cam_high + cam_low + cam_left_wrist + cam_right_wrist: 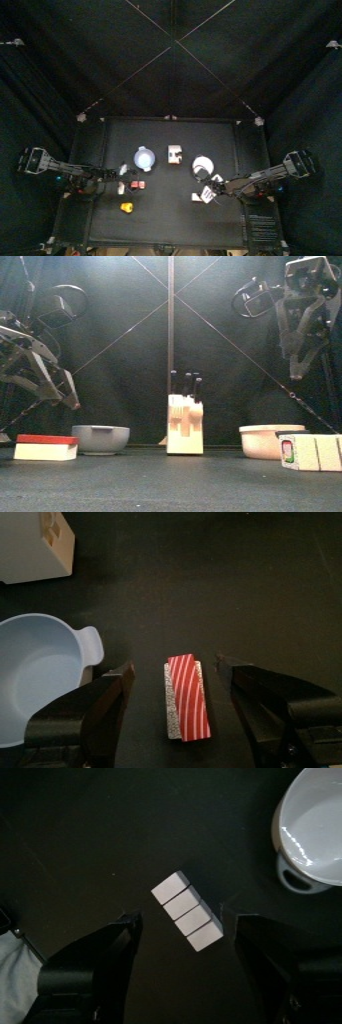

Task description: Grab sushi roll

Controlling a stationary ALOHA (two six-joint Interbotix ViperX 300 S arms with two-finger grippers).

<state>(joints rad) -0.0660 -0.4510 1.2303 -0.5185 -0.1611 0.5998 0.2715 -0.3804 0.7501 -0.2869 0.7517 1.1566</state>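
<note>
The sushi roll (pixel 187 914) is a small white block cut into several segments, lying on the black table. It also shows in the front view (pixel 307 452) at the right and in the top view (pixel 201 197). My right gripper (pixel 187 920) is open and hovers above it, one jaw to each side, not touching; in the front view (pixel 297 374) it hangs well above the table. My left gripper (pixel 175 668) is open over a red-striped piece (pixel 186 697) at the left (pixel 46 447).
A light blue bowl (pixel 40 672) sits beside the left gripper. A white round dish (pixel 315 823) sits close to the sushi roll. A white knife block (pixel 183 422) stands mid-table. A small yellow-orange piece (pixel 127 207) lies near the front left.
</note>
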